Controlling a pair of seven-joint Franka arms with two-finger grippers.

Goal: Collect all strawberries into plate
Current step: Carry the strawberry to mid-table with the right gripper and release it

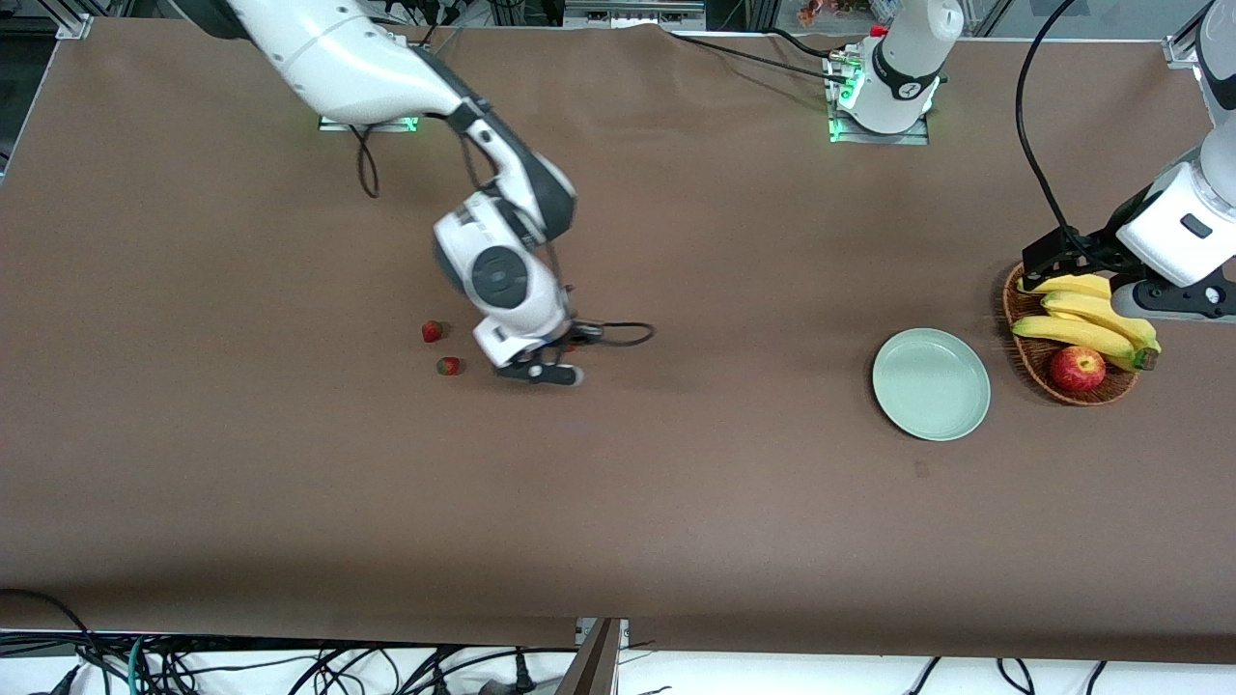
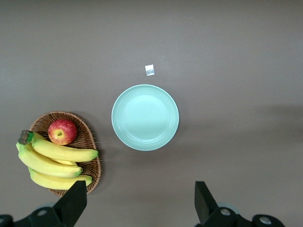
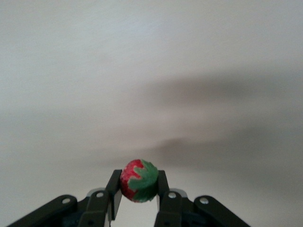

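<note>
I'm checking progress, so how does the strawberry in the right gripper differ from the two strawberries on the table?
The held strawberry is pinched between the right gripper's fingers, off the table; the two loose strawberries lie on the brown table, ungripped. The held one is on its way; the loose ones wait beside that gripper, toward the right arm's end. All are small, red with green caps, and none is on the plate.

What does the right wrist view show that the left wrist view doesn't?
Only the right wrist view: a strawberry pinched in the right tool, bare table past it. Only the left wrist view: the empty plate, the basket with bananas and an apple, a small tag, and the open left tool high above them. Both: the brown table and each tool's own fingers.
</note>
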